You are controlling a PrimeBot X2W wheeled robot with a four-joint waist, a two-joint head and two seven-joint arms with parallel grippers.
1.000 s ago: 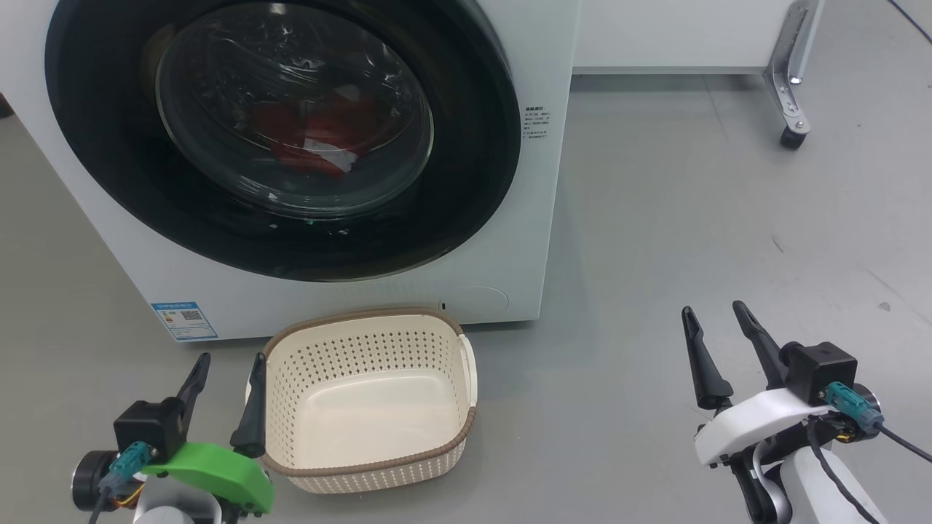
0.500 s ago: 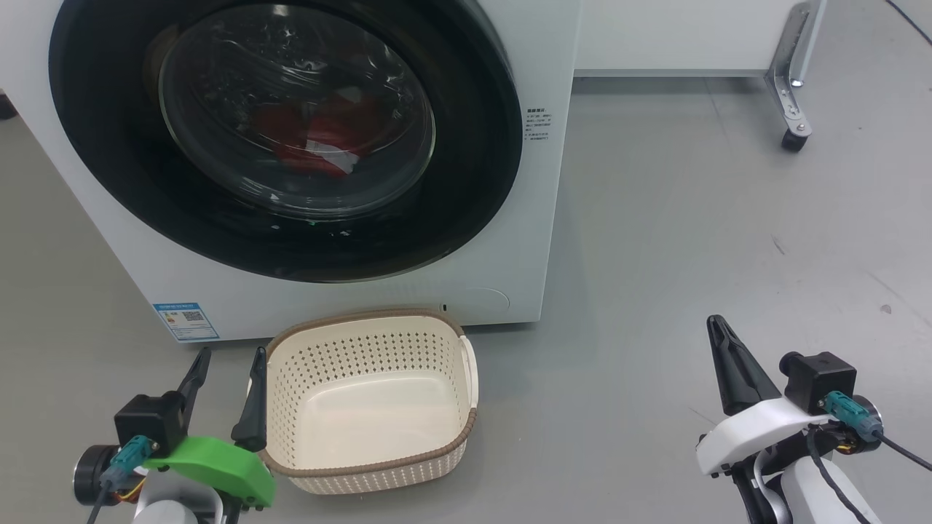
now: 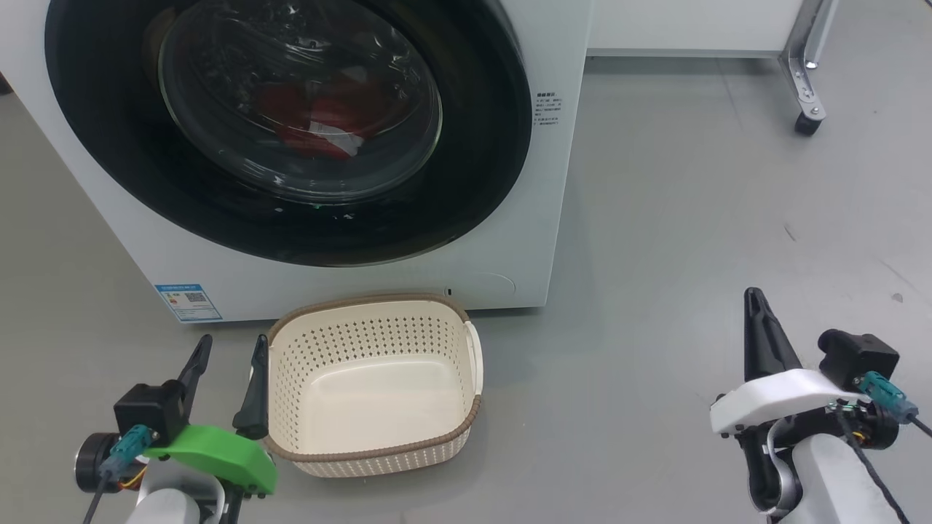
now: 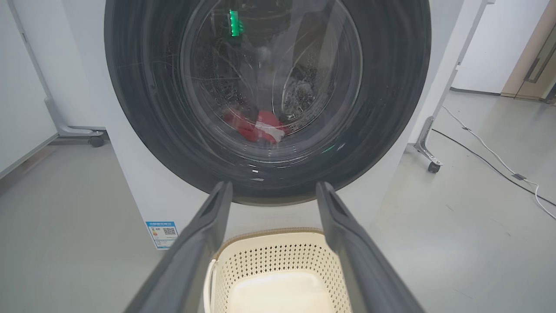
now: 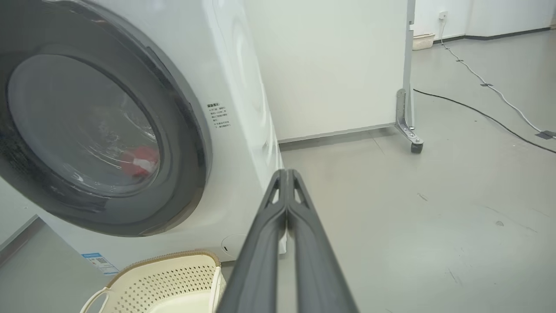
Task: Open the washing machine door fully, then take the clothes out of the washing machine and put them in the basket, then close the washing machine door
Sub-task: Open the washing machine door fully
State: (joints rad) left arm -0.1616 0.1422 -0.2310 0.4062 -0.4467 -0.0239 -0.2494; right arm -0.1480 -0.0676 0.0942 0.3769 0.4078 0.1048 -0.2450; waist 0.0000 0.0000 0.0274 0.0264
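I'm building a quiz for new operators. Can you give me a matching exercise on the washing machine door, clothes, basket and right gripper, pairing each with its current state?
Things:
1. washing machine door
2. clothes
3. basket
4. right gripper

States:
A. empty
B. fingers together, gripping nothing
C. closed
D. behind the door glass

Pairs: 1-C, 2-D, 3-A, 4-B

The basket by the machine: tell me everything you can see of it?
The basket is cream plastic, rounded-rectangular, with perforated walls, a brown woven-look rim and white side handles. It stands upright and empty on the grey floor, close in front of the washing machine. The left gripper hovers open beside its left side; contact cannot be told.
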